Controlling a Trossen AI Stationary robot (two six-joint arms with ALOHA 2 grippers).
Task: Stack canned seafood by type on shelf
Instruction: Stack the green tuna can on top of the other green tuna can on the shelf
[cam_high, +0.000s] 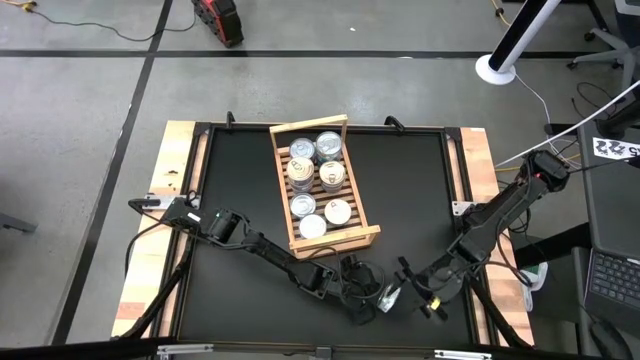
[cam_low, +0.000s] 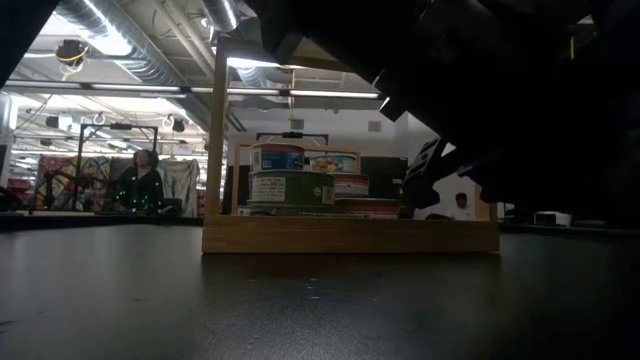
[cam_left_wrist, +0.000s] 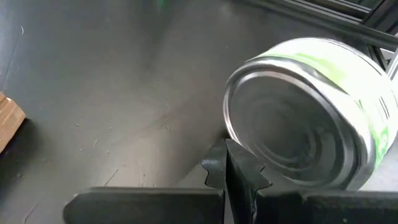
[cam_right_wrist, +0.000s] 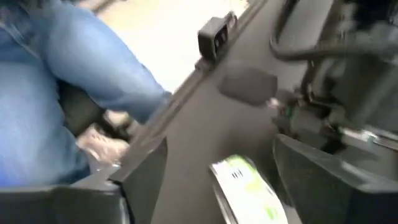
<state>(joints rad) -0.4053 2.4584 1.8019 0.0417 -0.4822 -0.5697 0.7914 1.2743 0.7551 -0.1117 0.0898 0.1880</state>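
Close to the desk's (cam_high: 240, 160) near edge, both arms crowd together, and much is masked there: from above, only a sliver of a green-labelled tin (cam_high: 388, 296) shows between the left hand (cam_high: 372, 297) and the right hand (cam_high: 418, 292). The left wrist view gives it better: one round tin (cam_left_wrist: 311, 115) lying tipped on its side, silver end toward the camera, just beyond the left hand's (cam_left_wrist: 234, 171) two dark fingers, which are pressed together with nothing between them. In the right wrist view the same tin (cam_right_wrist: 249, 190) sits between the right hand's spread fingers (cam_right_wrist: 140, 174), not gripped; whether either finger touches it cannot be told. Blurred blue-trousered legs (cam_right_wrist: 74, 93) of a person fill that view's far side.

From table height, dark arm parts block most of the upper right of the scene.

Farther in, the shelf (cam_high: 325, 236) stands slightly askew near the desk's middle. Seven round tins (cam_high: 316, 176) can be counted on it from above, in two rows; from the low view some are stacked two high (cam_low: 290, 175), so more may be hidden underneath.

Bare black surface lies open on both sides of the shelf and between it and the hands. Wooden planks (cam_high: 150, 250) border the desk's left and right edges.
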